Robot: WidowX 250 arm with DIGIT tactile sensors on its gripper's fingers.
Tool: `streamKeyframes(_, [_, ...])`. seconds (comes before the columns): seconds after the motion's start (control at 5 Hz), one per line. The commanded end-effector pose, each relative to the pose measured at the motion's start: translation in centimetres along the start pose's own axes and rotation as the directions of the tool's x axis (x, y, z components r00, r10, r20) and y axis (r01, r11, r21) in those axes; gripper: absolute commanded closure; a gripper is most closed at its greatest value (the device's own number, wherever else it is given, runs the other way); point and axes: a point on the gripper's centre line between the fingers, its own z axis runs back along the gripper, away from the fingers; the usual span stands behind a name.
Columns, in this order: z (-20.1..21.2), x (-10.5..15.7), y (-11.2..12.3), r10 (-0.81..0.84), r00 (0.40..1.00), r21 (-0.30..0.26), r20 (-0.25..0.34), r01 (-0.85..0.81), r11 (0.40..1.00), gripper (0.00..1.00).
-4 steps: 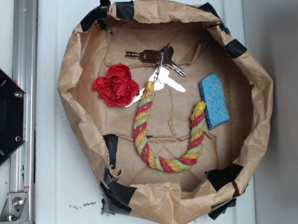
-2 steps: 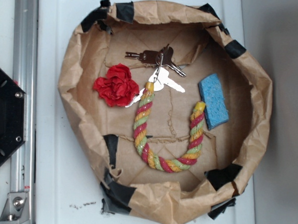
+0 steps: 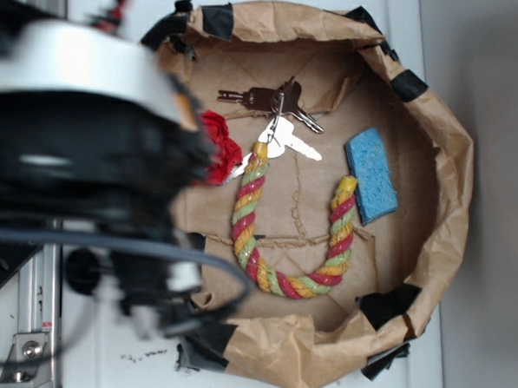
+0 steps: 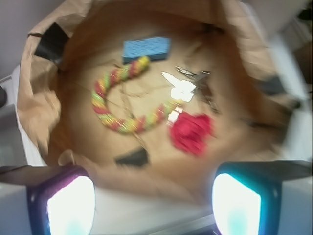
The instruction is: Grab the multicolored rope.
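Note:
The multicolored rope [image 3: 247,219] lies in a U on the floor of the brown paper bowl [image 3: 451,178], its strands red, yellow and light green. The wrist view shows the rope [image 4: 100,100] ahead, well beyond the bowl's near wall. My gripper [image 4: 154,198] is open, its two fingers [image 4: 71,205] wide apart with nothing between them, held over the bowl's near rim. In the exterior view my blurred arm [image 3: 87,159] covers the left side; the fingertips cannot be made out there.
In the bowl lie a red fabric flower [image 3: 220,148], half hidden by the arm, a bunch of keys [image 3: 272,103] and a blue sponge [image 3: 371,174]. The crumpled paper walls are patched with black tape. A metal rail [image 3: 35,321] runs along the left.
My arm has swept into the exterior view from the left, covering the bowl's left wall and most of the flower. The rope, keys and sponge have not moved.

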Motion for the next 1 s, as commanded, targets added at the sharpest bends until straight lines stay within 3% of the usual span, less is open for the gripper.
streamKeyframes(0.0, [-7.1,5.6,-1.7,-0.132,0.991,0.019,0.021,0.132,0.991,0.0])
streamKeyframes(0.2, [-9.5,4.8,-3.3,-0.211,0.977,0.015,0.036,0.21,0.978,0.0])
streamKeyframes(0.4, [-10.5,3.1,-6.0,-0.311,0.95,-0.099,0.043,0.314,0.944,0.0])
streamKeyframes(0.6, [-10.6,1.2,-7.3,-0.362,0.931,-0.121,0.052,0.366,0.923,0.0])
streamKeyframes(0.8, [-13.1,1.0,-7.9,-0.386,0.922,-0.122,0.016,0.385,0.915,0.0])
